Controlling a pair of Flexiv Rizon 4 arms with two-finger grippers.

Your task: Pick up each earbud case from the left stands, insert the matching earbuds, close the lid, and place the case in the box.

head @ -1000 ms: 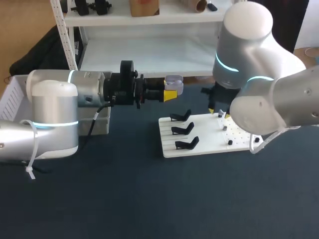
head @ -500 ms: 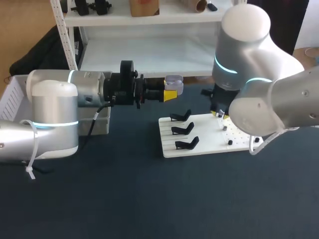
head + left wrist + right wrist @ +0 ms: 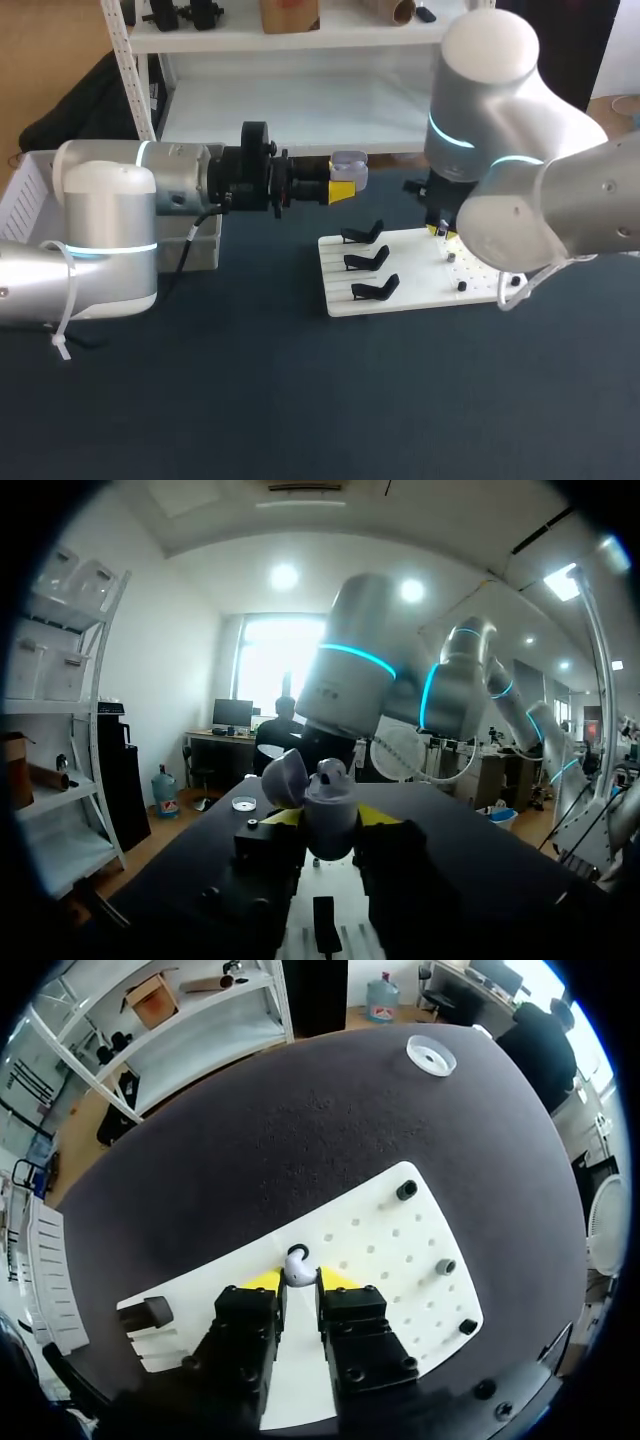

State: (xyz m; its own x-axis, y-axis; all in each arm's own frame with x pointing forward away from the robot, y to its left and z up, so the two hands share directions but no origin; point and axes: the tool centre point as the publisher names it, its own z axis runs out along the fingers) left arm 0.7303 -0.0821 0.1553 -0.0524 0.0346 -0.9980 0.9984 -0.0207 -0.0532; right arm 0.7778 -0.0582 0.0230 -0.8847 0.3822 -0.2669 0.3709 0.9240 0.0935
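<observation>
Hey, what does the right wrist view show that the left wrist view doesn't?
Only the right wrist view: the right pincer shut on a small white earbud, with black pegs beyond it. Only the left wrist view: the left pincer gripping the pale grey earbud case, lid open. Both: the white perforated board with a black stand.

Outstretched left arm [image 3: 170, 185] level, jaws clamped — right arm [image 3: 490, 90] pointing down, jaws pinched close

Pale lavender case [image 3: 349, 160], white earbud [image 3: 297, 1265], white perforated board [image 3: 410, 290], black stands [image 3: 366, 260], dark navy table [image 3: 300, 400].
</observation>
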